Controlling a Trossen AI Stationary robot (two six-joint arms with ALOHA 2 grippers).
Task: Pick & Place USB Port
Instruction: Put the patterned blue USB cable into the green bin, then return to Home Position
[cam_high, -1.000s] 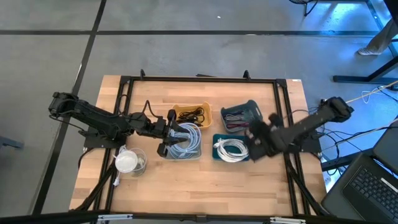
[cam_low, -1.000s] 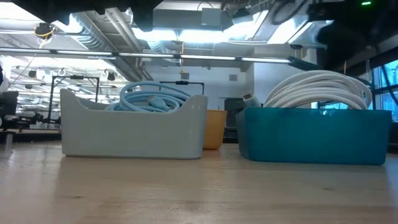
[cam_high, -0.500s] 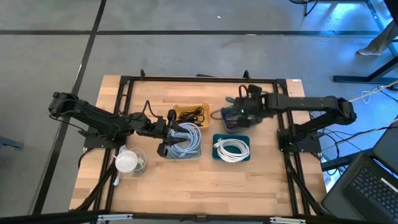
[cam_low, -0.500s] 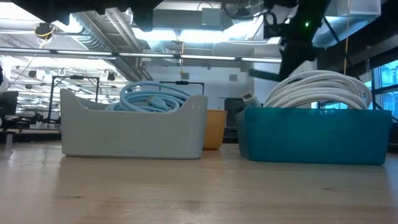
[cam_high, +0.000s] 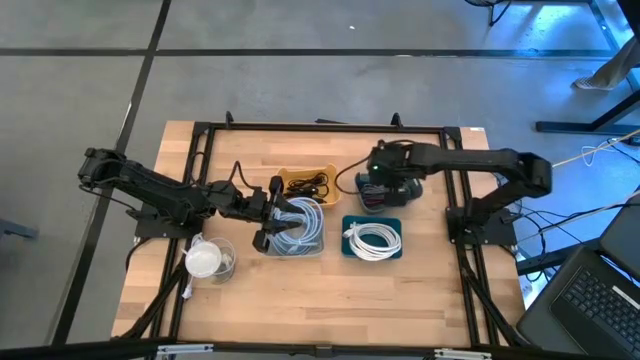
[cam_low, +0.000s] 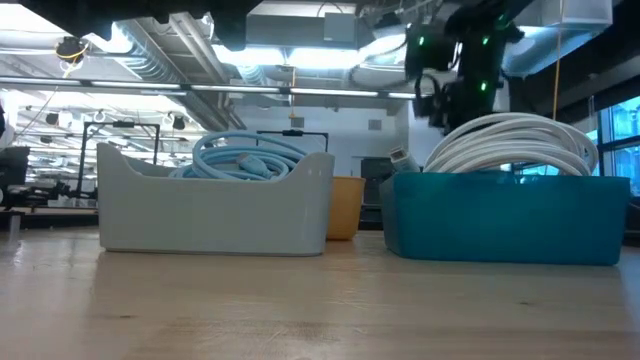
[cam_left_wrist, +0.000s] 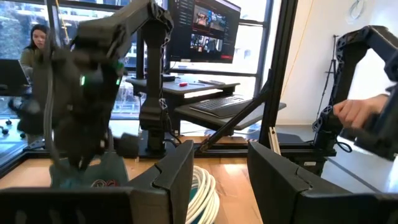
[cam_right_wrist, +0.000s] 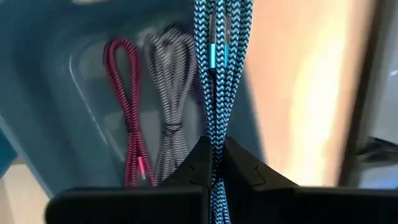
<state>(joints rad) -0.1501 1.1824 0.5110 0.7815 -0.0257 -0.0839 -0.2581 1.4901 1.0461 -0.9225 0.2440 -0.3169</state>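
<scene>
Holding a bundled blue braided cable (cam_right_wrist: 214, 74) pinched between closed jaws, my right gripper (cam_high: 381, 178) hangs over the dark bin (cam_high: 388, 188) at the back right of the table (cam_high: 420, 300). From the wrist camera I see the loops dangling from the fingers (cam_right_wrist: 245, 171), with a red cable (cam_right_wrist: 127, 112) and a grey cable (cam_right_wrist: 169, 112) lying in the bin below. That blue cable is the piece I take to be the job's item, and it is clear of the bin and now being lowered over it, as far as I can judge.

My left gripper (cam_high: 268, 213) waits at the edge of the grey bin (cam_high: 295, 228) of pale blue cable, jaws partly apart and empty.

Risks as I see them: the hanging loops could snag the grey or red cable and drag one out. The grip is on a thin bundle, so a fast swing could let strands slip. Carrying it low could catch the bin rim or the white cable (cam_high: 371, 238) in the teal bin (cam_high: 348, 250) next door.
</scene>
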